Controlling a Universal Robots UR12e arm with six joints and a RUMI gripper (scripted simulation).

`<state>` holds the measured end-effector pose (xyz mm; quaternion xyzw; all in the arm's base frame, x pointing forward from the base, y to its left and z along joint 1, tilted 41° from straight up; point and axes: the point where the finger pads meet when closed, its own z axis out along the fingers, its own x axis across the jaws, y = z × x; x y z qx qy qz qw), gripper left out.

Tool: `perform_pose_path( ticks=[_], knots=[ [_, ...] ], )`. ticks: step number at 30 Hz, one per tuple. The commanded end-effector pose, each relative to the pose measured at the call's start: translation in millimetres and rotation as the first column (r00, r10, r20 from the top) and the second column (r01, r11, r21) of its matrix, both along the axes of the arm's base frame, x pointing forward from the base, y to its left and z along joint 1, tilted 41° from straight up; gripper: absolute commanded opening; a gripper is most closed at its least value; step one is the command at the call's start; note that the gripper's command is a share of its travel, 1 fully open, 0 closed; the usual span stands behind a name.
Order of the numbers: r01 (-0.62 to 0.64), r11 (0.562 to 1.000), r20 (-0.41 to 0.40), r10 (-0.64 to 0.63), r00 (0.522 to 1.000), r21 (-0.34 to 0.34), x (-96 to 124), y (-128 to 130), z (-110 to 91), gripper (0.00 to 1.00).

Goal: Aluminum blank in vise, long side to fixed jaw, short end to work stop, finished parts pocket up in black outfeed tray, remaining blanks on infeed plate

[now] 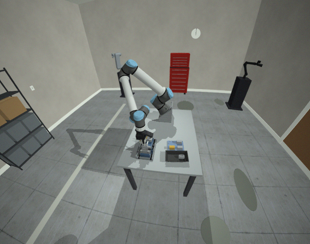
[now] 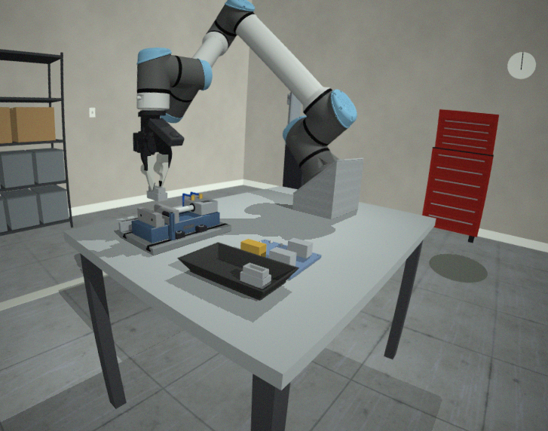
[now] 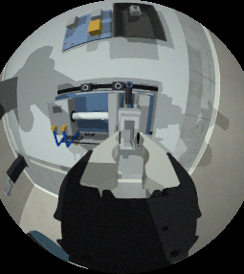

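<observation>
My gripper [image 2: 156, 186] hangs over the near end of the blue vise [image 2: 176, 224] and is shut on a small gray block [image 2: 156, 194], held just above the jaws. In the wrist view the block [image 3: 128, 131] shows a darker recess in its top, like a finished part's pocket. The black outfeed tray [image 2: 237, 267] holds one finished part [image 2: 255, 273], pocket up. The blue infeed plate [image 2: 290, 254] carries a yellow brass blank [image 2: 252, 246] and two gray blanks [image 2: 282, 255] [image 2: 300, 247].
The arm's gray base block [image 2: 329, 187] stands at the back of the table. The vise has blue hoses [image 2: 190, 197] at its far jaw. A shelf rack [image 2: 23, 143] and a red tool chest [image 2: 459, 171] stand off the table.
</observation>
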<state>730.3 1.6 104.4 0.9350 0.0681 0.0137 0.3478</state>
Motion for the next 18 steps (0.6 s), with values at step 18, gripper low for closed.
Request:
perform_pose_path(
  ticks=[18],
  knots=[
    [-0.025,1.0,-0.02,0.026,0.999,0.007,9,100,-81,0.0]
  ],
)
